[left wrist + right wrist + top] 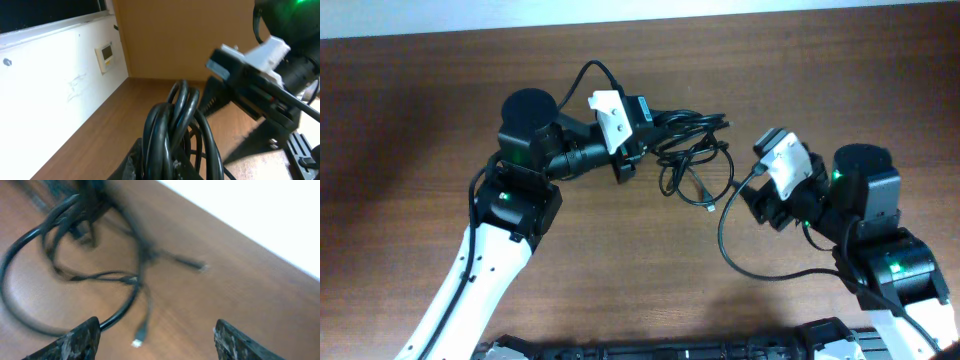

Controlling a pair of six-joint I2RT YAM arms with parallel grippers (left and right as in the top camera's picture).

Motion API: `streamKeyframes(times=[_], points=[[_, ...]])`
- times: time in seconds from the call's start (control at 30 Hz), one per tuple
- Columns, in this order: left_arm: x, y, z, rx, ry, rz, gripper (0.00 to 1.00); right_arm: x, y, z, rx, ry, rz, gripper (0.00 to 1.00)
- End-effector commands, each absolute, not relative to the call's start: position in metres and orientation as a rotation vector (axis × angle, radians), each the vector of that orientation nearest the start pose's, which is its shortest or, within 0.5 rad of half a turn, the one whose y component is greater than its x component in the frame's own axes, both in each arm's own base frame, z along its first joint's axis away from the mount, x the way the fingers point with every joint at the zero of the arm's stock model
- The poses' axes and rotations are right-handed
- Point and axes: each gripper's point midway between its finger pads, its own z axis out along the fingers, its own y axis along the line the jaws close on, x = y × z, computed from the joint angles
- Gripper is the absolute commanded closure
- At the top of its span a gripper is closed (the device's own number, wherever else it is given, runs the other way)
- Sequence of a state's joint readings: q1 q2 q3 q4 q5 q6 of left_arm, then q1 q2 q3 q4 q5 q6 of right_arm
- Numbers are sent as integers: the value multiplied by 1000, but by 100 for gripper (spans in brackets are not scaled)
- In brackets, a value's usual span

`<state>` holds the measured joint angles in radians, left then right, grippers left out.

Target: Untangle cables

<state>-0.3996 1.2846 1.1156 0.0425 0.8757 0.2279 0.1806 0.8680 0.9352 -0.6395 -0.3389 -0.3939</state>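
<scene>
Subject: cables (688,150), a small black cluster of overlapping loops held up above the counter, between the two arms.
Counter: brown wood surface (420,90); the cluster's lower loops hang above it.
Left gripper: (642,125) closed on the upper strands of the bundle. The left wrist view shows several cords packed together and rising straight out of its grasp.
Right gripper: (159,342) spread wide and holding nothing. It hangs just beside the cluster's right edge, with the loops in the air ahead of it.
Free ends: one small plug (710,207) trails out at the bottom of the cluster. The right wrist view shows a second plug (200,266) hanging apart from the loops.
Done so far: judged as one side anchored only; no cord lies separate from the others.
Left to do: judged as nearly all of it. The loops cross one another in several places, and each cord has yet to be drawn out singly.
Uncertain: the number of cords and exactly where they cross cannot be told, as the right wrist view is blurred.
</scene>
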Motion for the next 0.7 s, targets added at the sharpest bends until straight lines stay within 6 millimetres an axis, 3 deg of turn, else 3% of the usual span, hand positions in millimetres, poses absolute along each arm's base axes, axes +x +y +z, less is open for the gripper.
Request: streamKeyframes(times=[0.0,0.17,0.33,0.43,0.67], points=[[291,-267,372,1137,1267,-861,100,284,88,300,-598,1899,119,28],[291,-267,372,1133,1273,-869,100,288,84,327,-462,1823,155,22],[291,-267,372,1132,1275,-871,100,287,84,328,-376,1844,222,17],[292,-267,371,1119,1289,-874,100,283,94,328,-413,1837,290,16],[314,-259,370,939,1436,-868,100,279,101,329,-250,1880,478,12]])
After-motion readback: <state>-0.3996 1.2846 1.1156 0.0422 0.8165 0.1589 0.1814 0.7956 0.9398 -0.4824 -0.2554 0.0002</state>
